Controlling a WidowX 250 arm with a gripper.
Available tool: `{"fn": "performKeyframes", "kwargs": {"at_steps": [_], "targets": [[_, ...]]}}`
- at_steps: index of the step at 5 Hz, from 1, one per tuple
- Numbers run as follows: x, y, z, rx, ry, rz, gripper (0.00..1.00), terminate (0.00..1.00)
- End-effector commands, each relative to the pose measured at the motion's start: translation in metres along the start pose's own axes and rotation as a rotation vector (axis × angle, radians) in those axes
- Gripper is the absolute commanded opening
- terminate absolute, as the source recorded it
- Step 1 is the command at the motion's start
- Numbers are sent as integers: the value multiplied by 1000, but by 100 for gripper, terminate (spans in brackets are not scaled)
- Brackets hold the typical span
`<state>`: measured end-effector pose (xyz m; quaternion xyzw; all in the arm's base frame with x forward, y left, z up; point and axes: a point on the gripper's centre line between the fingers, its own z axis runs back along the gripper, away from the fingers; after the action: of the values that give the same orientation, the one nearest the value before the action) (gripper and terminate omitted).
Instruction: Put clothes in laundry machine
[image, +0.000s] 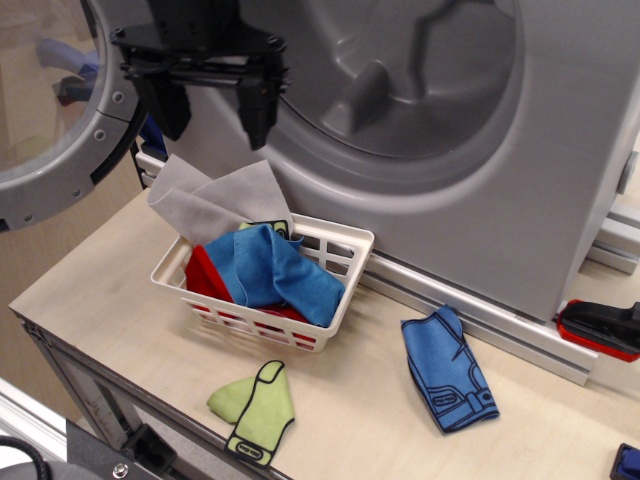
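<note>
The grey laundry machine (560, 150) fills the back, its ribbed drum (400, 70) open and its round door (60, 110) swung out to the left. A white lattice basket (335, 300) holds a blue cloth (280, 275) over a red one (205, 278), with a grey cloth (215, 200) draped over its back rim. Blue shorts (447, 372) lie on the table to the right. My black gripper (215, 120) hangs open and empty above the grey cloth, left of the drum opening.
A green cloth with black edging (255, 405) lies near the table's front edge. A red and black object (600, 328) sits at the far right by the machine's metal base rail (480, 320). The table edge (60, 330) runs along the left front.
</note>
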<state>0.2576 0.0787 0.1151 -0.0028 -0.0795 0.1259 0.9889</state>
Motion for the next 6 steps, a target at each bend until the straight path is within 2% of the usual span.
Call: {"fn": "performKeyframes", "kwargs": {"at_steps": [1,2,3,4,5,6], "targets": [[22,38,-39,-22,-28,-52,100,0],[17,44,-66,-36,2,-122,100,0],[11,40,-92,-85,42,-138,100,0],[8,27,-97,-161,59,-153,100,0],[3,15,-109,-182,86,-152,100,0],[-1,-1,-119,-213,141,-127,100,0]]}}
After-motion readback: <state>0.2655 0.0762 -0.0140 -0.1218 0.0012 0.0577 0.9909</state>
